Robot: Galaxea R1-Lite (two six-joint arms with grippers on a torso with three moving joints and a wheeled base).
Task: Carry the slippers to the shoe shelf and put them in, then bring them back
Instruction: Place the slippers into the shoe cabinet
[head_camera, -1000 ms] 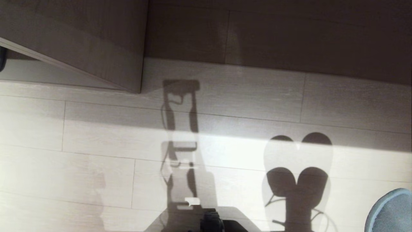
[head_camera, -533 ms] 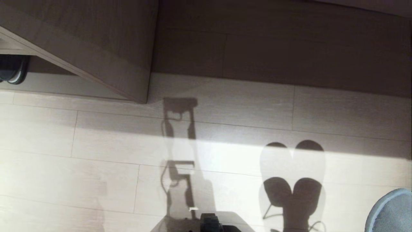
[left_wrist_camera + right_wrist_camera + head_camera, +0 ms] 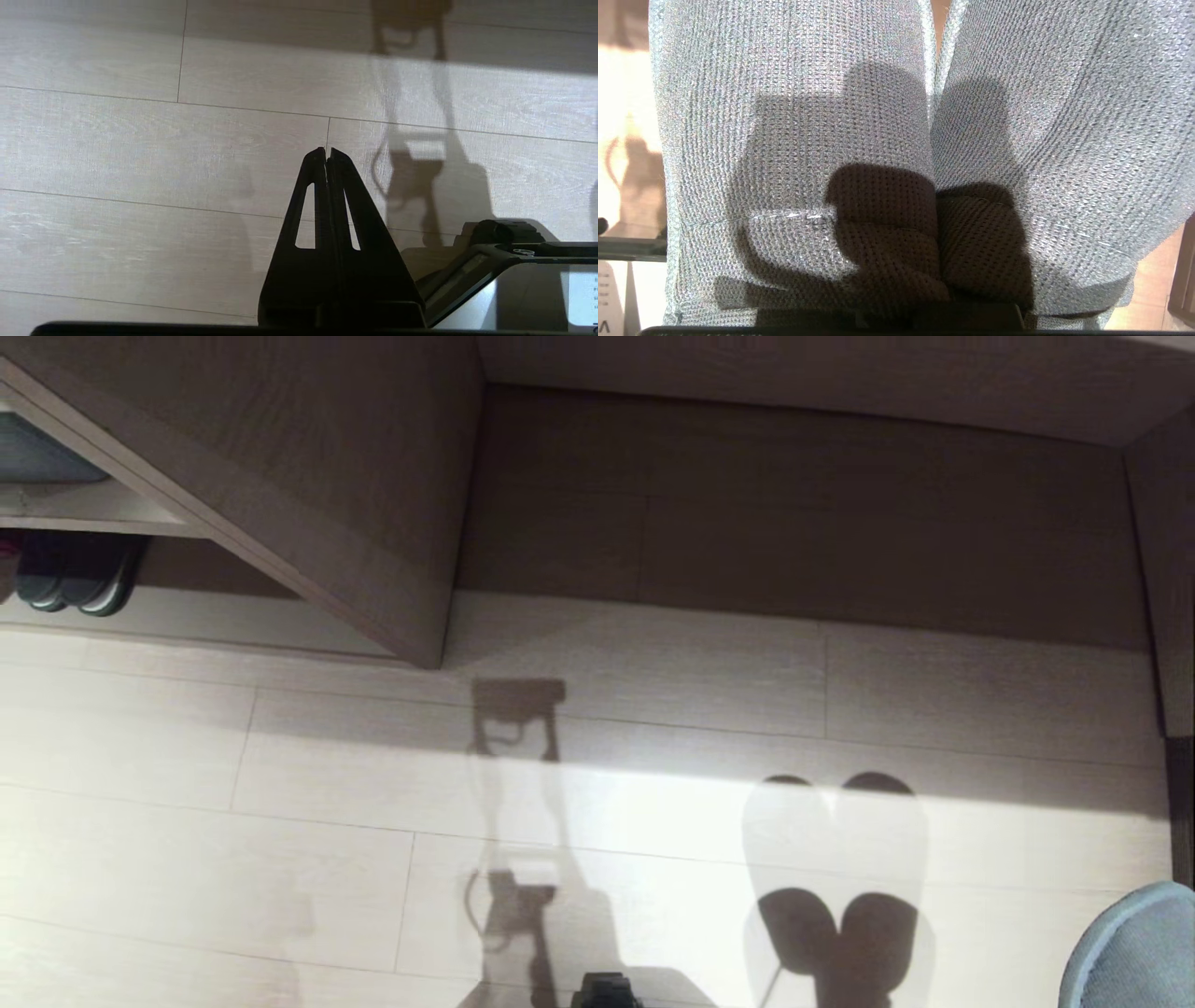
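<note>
The slippers (image 3: 794, 116), two blue-grey knitted ones side by side, fill the right wrist view and hang close before the camera. My right gripper is shut on the slippers, its fingers hidden under the fabric. One rounded slipper toe (image 3: 1134, 952) shows at the head view's lower right, and the pair's shadow falls on the floor. The shoe shelf (image 3: 280, 476) of pale wood-grain board lies ahead, with a slanting divider panel and a wide, shadowed compartment (image 3: 794, 504) to its right. My left gripper (image 3: 326, 151) is shut and empty, pointing down over the floor.
A dark pair with white-edged soles (image 3: 75, 574) sits in the shelf's left compartment under a board. The shelf's right side panel (image 3: 1162, 569) bounds the wide compartment. Pale plank floor (image 3: 280, 803) stretches before the shelf. My base (image 3: 504, 280) shows low in the left wrist view.
My body has moved, so the shelf and floor slid down in the head view and more of the shelf's top and sides shows. Neither arm has moved, and the slippers stay in the right gripper.
</note>
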